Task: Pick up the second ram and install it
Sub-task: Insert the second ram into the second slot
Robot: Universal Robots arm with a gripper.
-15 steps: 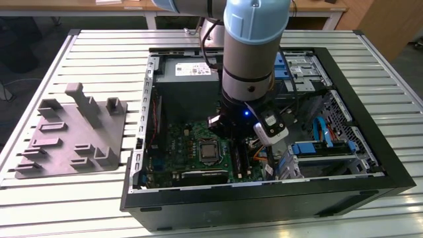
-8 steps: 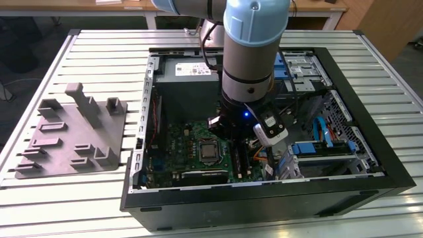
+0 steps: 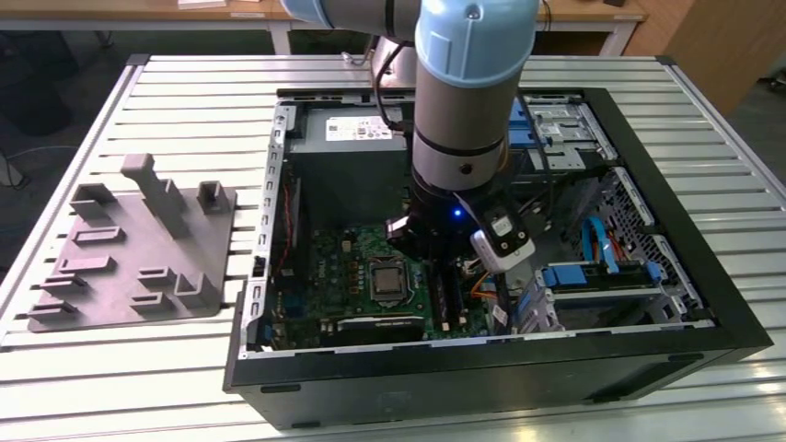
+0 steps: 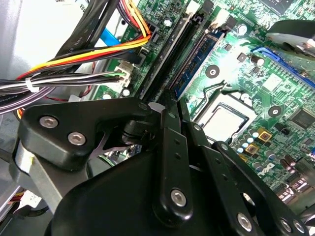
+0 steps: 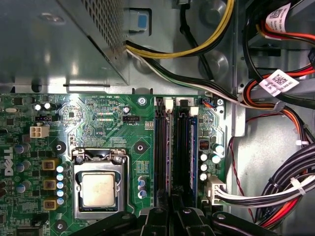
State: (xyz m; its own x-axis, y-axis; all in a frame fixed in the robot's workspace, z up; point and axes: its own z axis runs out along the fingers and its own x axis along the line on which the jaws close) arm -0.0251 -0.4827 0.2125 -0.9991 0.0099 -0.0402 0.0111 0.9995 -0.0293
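Observation:
The second ram is a slim bluish-green stick with black chips. It stands on edge along a slot of the green motherboard, between the black slot rails and the processor socket. In the first wrist view the second ram shows edge-on as a thin grey strip. My gripper is low inside the computer case, its fingers drawn close together over the stick's near part. It also shows in the first wrist view as my gripper, in line with that strip. Another bluish stick sits in the slot nearest the cables.
Bundles of cables crowd one side of the slots and the metal power supply box stands beyond them. The black case wall rings the work area. A grey moulded fixture tray lies on the slatted table at the exterior view's left.

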